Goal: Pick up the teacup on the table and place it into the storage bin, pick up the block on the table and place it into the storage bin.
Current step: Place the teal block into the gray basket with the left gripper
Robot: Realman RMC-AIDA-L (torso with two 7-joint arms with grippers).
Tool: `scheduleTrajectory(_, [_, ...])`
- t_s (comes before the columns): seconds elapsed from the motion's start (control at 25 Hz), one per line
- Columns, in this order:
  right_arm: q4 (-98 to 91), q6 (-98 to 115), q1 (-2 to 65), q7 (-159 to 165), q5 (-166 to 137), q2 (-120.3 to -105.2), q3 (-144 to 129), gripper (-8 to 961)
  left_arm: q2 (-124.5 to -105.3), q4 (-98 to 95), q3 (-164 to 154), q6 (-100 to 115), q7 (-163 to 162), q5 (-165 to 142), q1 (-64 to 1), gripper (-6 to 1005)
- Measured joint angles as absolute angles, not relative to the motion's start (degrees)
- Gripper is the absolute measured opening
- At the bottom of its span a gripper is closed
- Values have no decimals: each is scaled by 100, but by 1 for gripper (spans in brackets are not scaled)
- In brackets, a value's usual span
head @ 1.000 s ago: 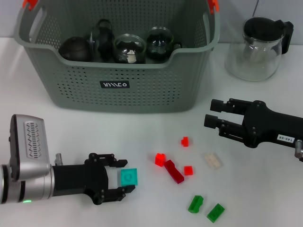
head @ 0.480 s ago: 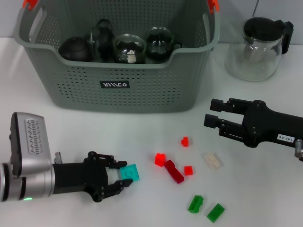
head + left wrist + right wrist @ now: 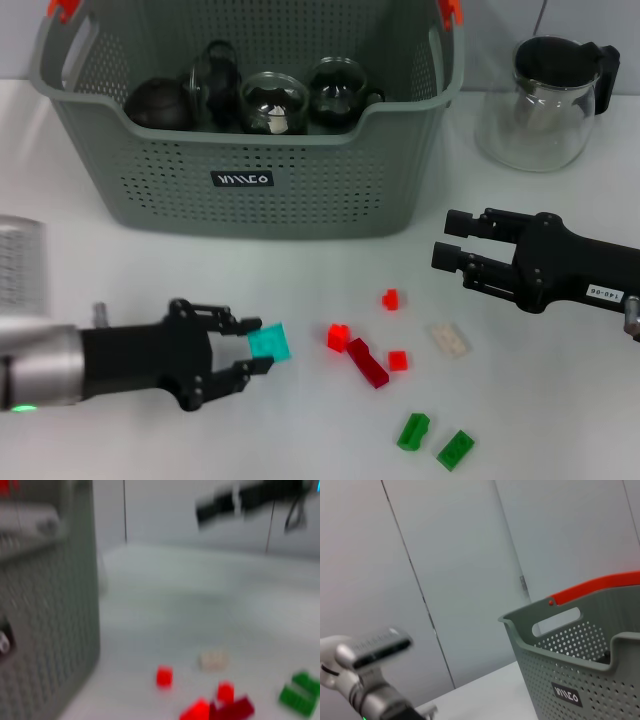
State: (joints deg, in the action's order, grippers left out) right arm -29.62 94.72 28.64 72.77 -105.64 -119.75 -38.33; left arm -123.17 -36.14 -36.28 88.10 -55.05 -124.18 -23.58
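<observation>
The white table (image 3: 300,270) is a smooth, matte surface. At its far side stands the storage bin (image 3: 250,120), a big grey plastic basket with rounded corners, walls punched with rows of small round holes, orange clips (image 3: 62,8) at its handles and a small black label (image 3: 243,179) with white letters on the front wall. Inside it lie several dark and clear glass vessels (image 3: 272,100), rounded in shape, packed side by side along the near wall.

To the right of the bin, apart from it, stands a clear glass jug (image 3: 540,100) with a black lid and black handle.

The left gripper (image 3: 243,348), black and jointed on a silver forearm, is low over the table in front of the bin, its fingers clamped on a small flat teal block (image 3: 269,343), which is tilted and held between them. The right gripper (image 3: 448,240), also black, hangs over the table to the right of the bin with its two fingers parted and nothing between them.

Scattered on the table between the two grippers are small plastic bricks: a dark red translucent bar (image 3: 367,362) touching a bright red brick (image 3: 339,336), two more small red bricks (image 3: 390,298), a pale cream studded brick (image 3: 450,340), and two green bricks (image 3: 412,431) nearest the robot.
</observation>
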Motion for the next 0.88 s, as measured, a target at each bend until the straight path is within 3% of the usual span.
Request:
scheduleTrajectory(0.28, [-2962,9455,2866,7277,-10565,-11979,-3817,551,-11943,-3768,-1651,11258,-5818,-11947,-2539,415])
scheduleTrajectory(0.72, [-2962,9441,2874,7277,-10565,-11992,-3814,551,-11888,-4218,-1261,11008,-8342,-10440,-3122,441])
scheduleTrajectory(0.88, [-2954,9439,2874,7238,-10564,-11998,-3814,551,-11804,-4342,-1422,10324,-9339,-10421,-3609,450])
